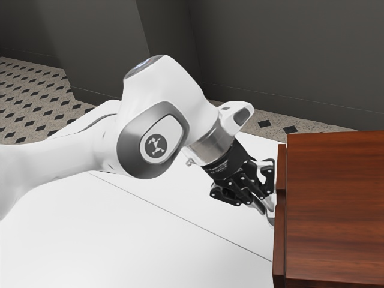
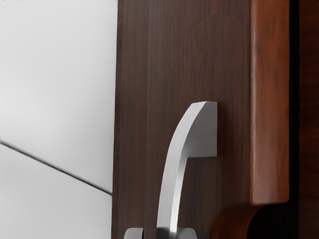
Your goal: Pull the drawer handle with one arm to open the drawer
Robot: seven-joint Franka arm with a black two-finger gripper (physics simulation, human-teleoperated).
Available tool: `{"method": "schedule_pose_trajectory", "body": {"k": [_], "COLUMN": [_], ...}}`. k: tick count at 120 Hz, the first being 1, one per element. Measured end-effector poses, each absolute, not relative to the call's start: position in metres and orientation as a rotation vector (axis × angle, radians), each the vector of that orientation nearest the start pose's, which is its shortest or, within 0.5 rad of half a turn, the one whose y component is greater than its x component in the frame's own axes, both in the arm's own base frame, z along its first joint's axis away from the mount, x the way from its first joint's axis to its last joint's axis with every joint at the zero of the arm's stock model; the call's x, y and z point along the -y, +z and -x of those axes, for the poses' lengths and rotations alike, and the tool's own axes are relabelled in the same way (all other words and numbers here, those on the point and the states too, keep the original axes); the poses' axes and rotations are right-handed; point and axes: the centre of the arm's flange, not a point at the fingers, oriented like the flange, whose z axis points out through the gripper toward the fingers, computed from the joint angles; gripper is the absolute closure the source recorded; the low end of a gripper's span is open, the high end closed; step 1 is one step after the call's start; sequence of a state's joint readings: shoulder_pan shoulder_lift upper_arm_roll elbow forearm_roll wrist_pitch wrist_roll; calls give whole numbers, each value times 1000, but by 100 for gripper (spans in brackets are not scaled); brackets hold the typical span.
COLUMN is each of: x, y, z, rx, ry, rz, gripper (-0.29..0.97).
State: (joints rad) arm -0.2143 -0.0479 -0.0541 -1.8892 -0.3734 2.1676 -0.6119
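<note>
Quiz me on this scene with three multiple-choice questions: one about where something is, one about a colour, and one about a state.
1. In the exterior view, where is the wooden cabinet?
A) at the right edge
B) at the left edge
C) by the far wall

2. What colour is the drawer handle?
A) red
B) silver-grey
C) black

3. How does the end effector stand?
A) raised high above the cabinet
B) resting on the floor
C) down at the drawer front, by the handle

Answers:
1 A: the dark wood stands at the exterior view's right.
2 B: the wrist view shows a curved metal-grey bar on the wood.
3 C: it reaches to the cabinet's front panel, where the handle sits.
</note>
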Motion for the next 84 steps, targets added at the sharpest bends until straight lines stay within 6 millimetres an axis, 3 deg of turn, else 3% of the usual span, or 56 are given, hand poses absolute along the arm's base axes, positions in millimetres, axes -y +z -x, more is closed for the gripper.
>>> {"method": "schedule_pose_trajectory", "body": {"k": [47,84], "x": [145,144], "y": [562,561], "z": [-556,-548], "rx": [890,848], "ry": [-293,-292], "rz": [3454,3460], "gripper": [70,71]}}
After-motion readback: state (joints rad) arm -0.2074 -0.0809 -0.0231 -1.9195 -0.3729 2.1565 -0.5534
